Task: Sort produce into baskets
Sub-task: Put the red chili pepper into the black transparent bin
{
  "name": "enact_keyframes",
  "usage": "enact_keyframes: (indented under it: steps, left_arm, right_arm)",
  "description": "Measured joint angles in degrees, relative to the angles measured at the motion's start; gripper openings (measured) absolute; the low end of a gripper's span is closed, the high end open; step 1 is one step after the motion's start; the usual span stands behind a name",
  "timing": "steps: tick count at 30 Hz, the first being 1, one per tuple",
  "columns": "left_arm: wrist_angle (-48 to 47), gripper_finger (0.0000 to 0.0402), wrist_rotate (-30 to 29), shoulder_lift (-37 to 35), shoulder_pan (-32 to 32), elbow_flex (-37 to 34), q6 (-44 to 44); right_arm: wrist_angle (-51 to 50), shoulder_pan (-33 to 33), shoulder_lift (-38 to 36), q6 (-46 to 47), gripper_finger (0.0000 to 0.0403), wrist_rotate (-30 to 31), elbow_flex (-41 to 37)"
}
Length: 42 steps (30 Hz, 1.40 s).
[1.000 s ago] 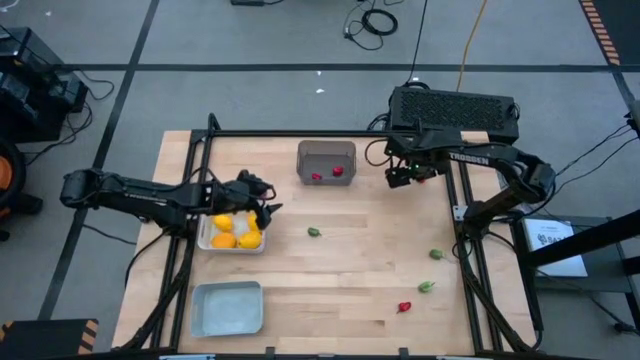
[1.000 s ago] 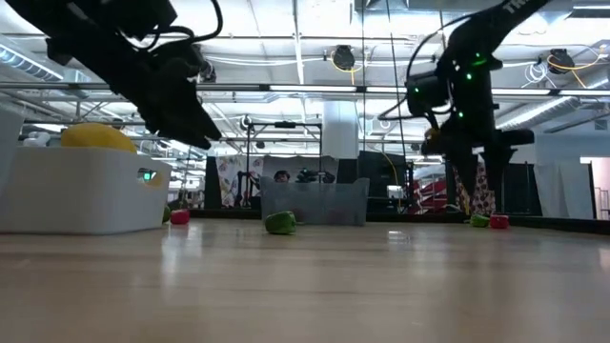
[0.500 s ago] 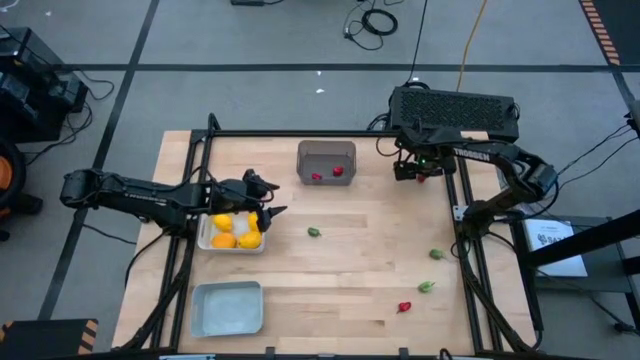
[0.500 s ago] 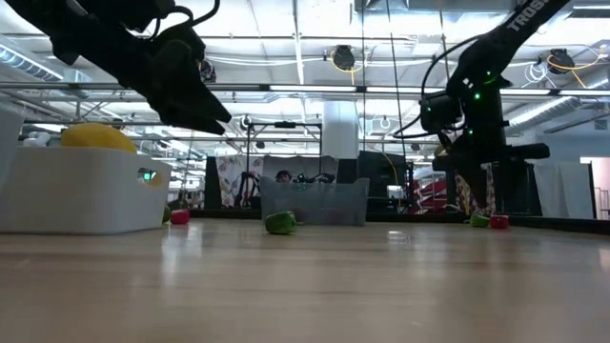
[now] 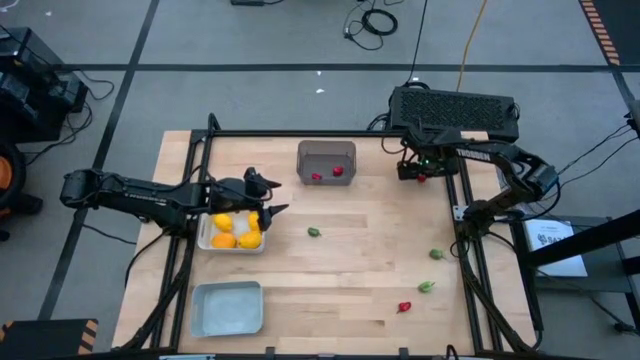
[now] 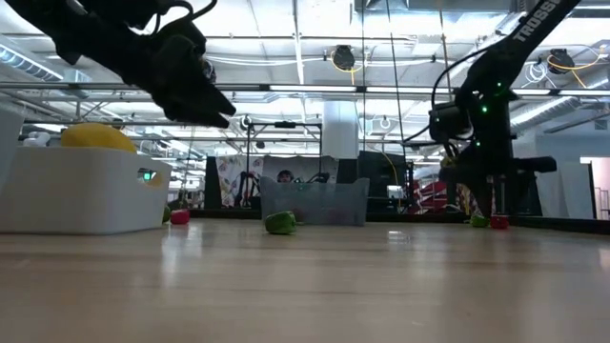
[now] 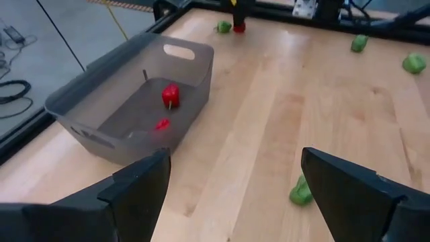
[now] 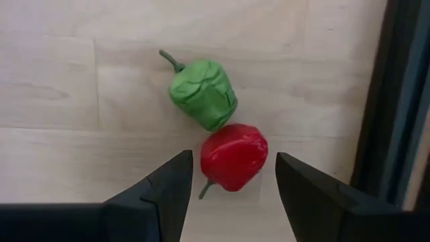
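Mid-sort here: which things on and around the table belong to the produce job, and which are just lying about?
Part of the job:
- dark grey translucent bin holding small red pieces
- white tray of yellow-orange rounds
- light grey-blue tray
- loose green pepper and red pepper under the right gripper
- small green piece mid-table

Just lying about:
- black perforated box
- floor cables

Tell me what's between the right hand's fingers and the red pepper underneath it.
Nothing. In the right wrist view the open right hand hangs above the red pepper, which touches a green pepper; only bare table surrounds them.
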Motion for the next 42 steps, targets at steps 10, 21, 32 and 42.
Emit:
enact_keyframes:
  steps: [10,21,32,42]
  left_arm:
    - [2.0,0.0341,0.0,0.0,0.0,0.0,1.4]
    - [2.3,0.0341,-0.1,0.0,0.0,0.0,1.7]
    - [2.3,0.0341,-0.1,0.0,0.0,0.0,1.7]
    - [3.2,0.0341,-0.1,0.0,0.0,0.0,2.6]
  right_arm:
    - [6.8,0.0,0.0,-2.4,0.0203,-1.0,-3.3]
    - [7.7,0.0,0.0,-3.0,0.0161,-1.3,-3.3]
    - [8.2,2.0,-0.1,-2.2,0.0073,-7.2,-3.2]
    - [8.3,12.9,0.0,0.8,0.0083,-13.6,3.1]
